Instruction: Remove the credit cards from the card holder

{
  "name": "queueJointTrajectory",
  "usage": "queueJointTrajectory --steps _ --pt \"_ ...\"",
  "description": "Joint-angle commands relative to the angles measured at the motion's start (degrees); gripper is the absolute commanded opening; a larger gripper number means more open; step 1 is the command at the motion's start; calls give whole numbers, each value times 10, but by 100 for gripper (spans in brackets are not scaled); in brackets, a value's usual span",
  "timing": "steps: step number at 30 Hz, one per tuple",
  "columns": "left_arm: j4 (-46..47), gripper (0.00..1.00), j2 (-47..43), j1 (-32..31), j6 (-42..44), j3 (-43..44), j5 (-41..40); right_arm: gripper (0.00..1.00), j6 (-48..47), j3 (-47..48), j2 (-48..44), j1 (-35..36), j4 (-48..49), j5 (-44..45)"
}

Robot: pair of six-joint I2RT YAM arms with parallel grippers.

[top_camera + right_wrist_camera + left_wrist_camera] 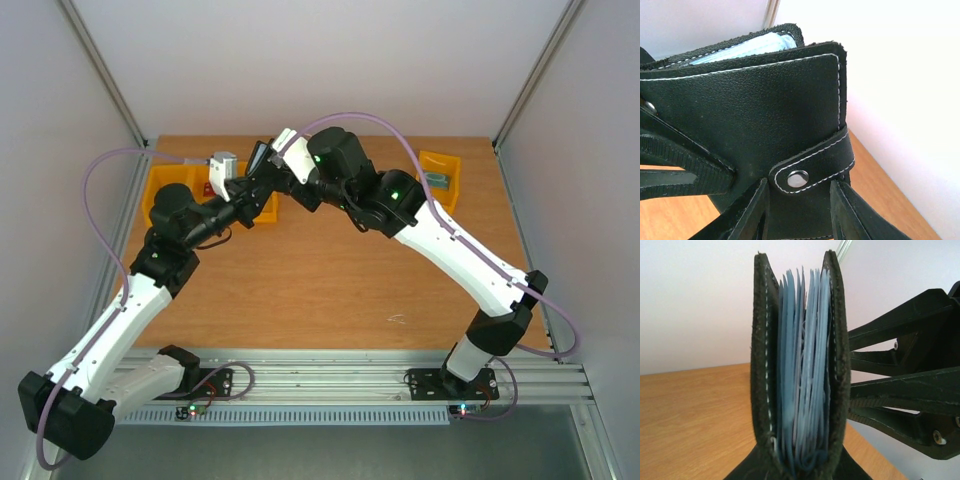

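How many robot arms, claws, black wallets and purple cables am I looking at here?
Robot arms: 2 (left arm, right arm)
Claws: 2 (left claw, right claw)
Card holder: 1
Purple cables: 2 (left cable, right cable)
Total: 7

The flat black leather card holder point(765, 110) is edged with white stitching and lined pale blue; the wooden tabletop point(320, 290) is coloured orange-brown.

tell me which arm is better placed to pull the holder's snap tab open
Right. The right gripper straddles the snap tab, while the left gripper holds the card holder upright from the side.
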Motion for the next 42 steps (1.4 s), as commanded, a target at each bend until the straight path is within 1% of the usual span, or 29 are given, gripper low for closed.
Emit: queueJointTrajectory --steps 1,4,11,13,16,20,23,27,33,39,41,42 --pt "40 0 -2 -4 15 -1 45 33 -22 37 17 3 31 30" --pt "32 0 -2 -4 17 -1 47 34 -34 46 25 5 27 37" --pt "35 0 3 -5 19 2 70 37 -89 67 53 34 37 91" --pt "31 0 4 -5 23 2 71 36 -95 74 57 36 41 104" --pt "26 0 4 -5 27 2 75 32 -109 98 72 44 38 133" --pt "12 0 8 -5 34 2 67 31 -138 108 81 57 54 158" --pt "6 0 9 -5 38 3 63 31 -143 108 82 58 60 158" --pt "1 0 10 -5 40 3 60 34 -144 102 79 58 62 150" --pt "-6 0 14 -5 45 4 59 35 -145 112 82 59 67 159" --pt "-10 0 18 -5 51 6 69 40 -138 112 87 60 69 156" --pt "-10 0 18 -5 53 7 70 39 -144 112 90 60 73 164" --pt "-9 0 18 -5 54 6 72 36 -148 111 92 60 76 171"
